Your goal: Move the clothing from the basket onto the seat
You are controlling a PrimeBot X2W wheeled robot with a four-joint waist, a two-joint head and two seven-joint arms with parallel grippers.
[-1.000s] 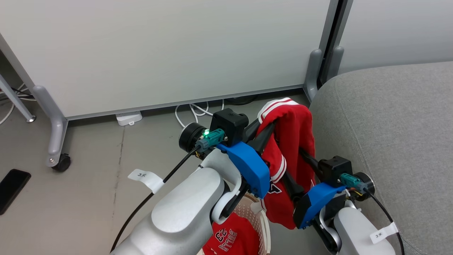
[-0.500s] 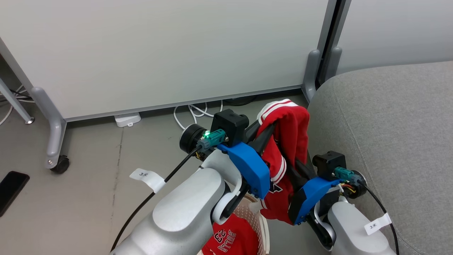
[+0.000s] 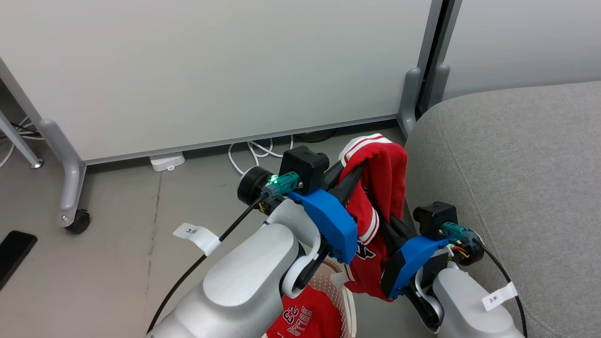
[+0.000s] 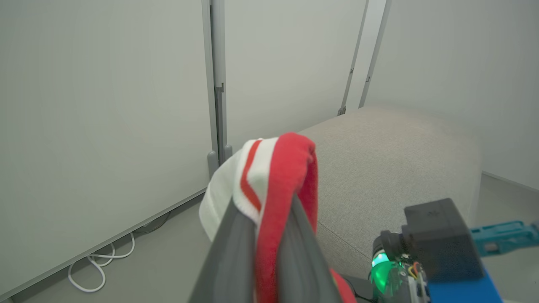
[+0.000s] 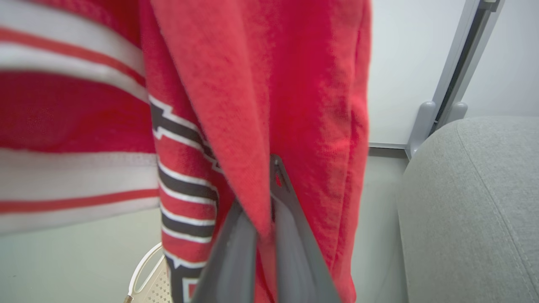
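Grey seat (image 3: 516, 164) beside partition foot (image 3: 409, 101), white cables (image 3: 257, 149)

White partition panels (image 3: 211, 70) across the back, on grey feet (image 3: 63, 173); black caster (image 3: 77, 221) under the left one. Below the panel edge, looped white cables (image 3: 253, 152) beside a small white box (image 3: 167, 161) on the grey floor (image 3: 117, 272). Far left, a flat black device (image 3: 14, 253) on that floor.
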